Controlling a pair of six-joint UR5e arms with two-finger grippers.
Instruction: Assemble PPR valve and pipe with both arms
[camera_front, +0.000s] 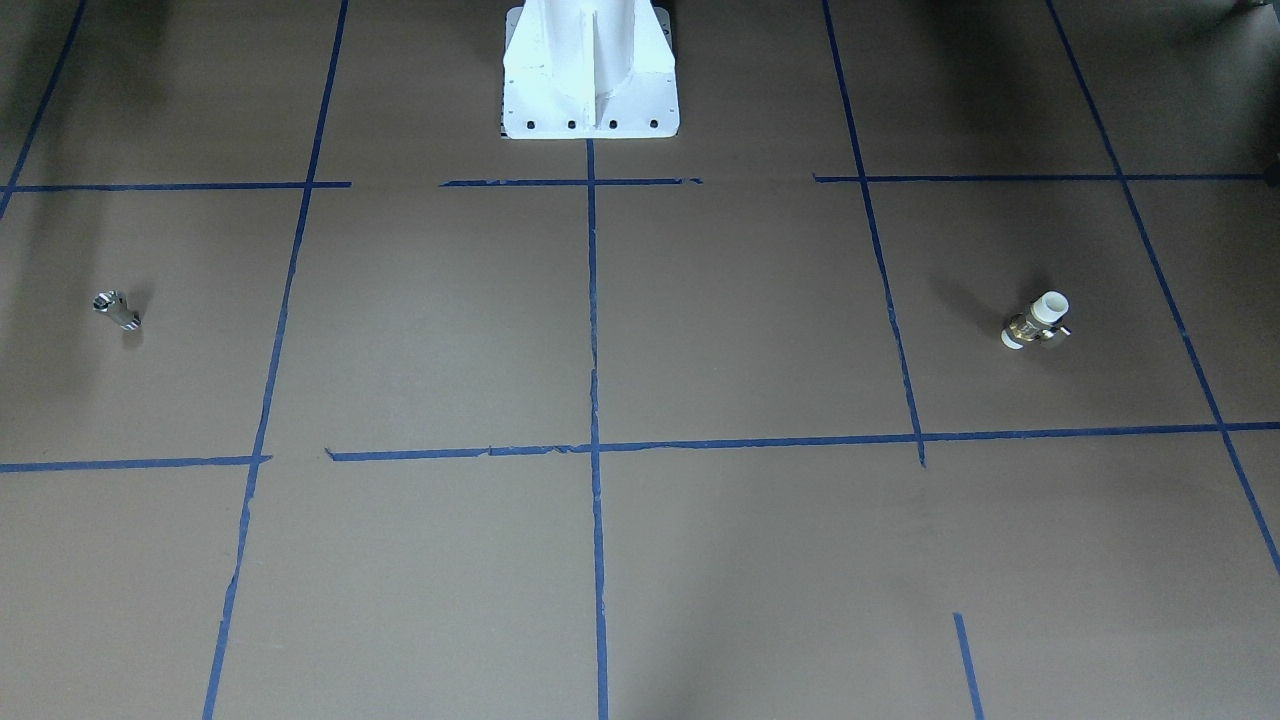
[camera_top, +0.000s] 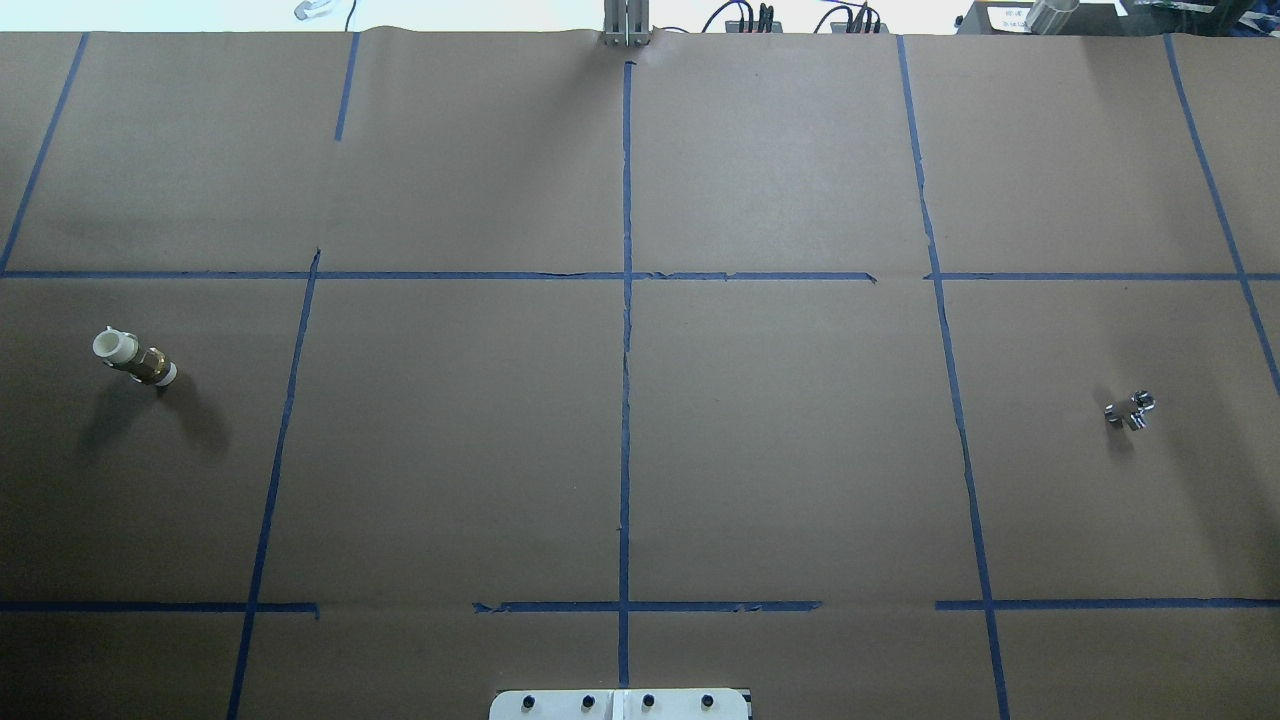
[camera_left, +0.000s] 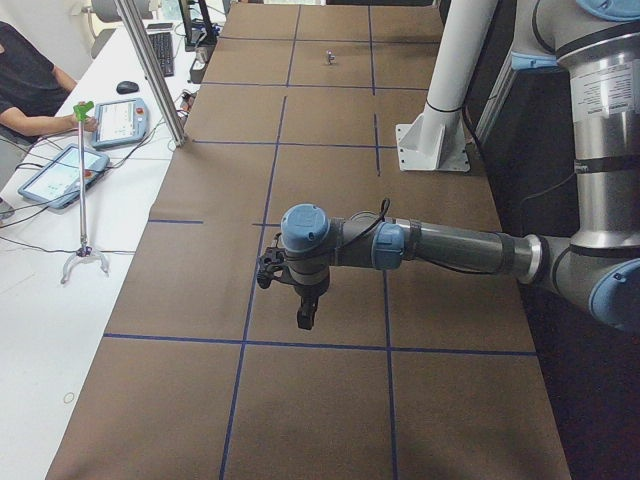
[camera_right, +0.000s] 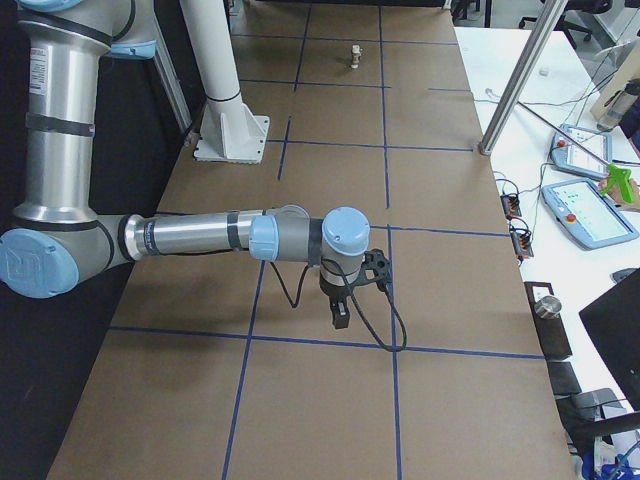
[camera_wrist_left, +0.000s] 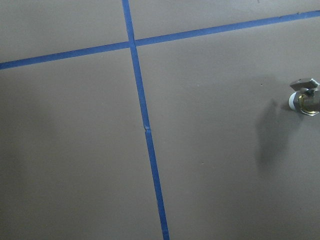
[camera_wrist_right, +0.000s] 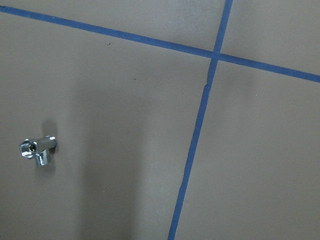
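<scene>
Overhead exterior: valve stands upright far on the robot's left of the brown tabletop; pipe stands far on the robot's right. The two are well apart, with blue tape lines between them.
Valve: brass middle, white ends, small silver handle at the side. Untouched.
Pipe: shiny silver stub with a short side branch, standing upright on its end. Untouched.
Left hand: hangs fingers-down above the tabletop and touches nothing. Seen only from the side, so I cannot tell whether the fingers are spread or pressed together.
Right hand: same posture on the far side, also above the tabletop. Finger state cannot be told.
Wrist views: valve sits at the right edge of the left wrist view, partly cut off. Pipe sits low and left in the right wrist view. Neither is centred.
Stage: likely the very start, with both pick-ups not yet done.
Risks: both parts are small and round-bodied, so an off-centre pinch could tip or skid them. The polished pipe may slip in the fingers. The valve handle could foul a finger. A tilted grip on either would probably spoil alignment when joining.
</scene>
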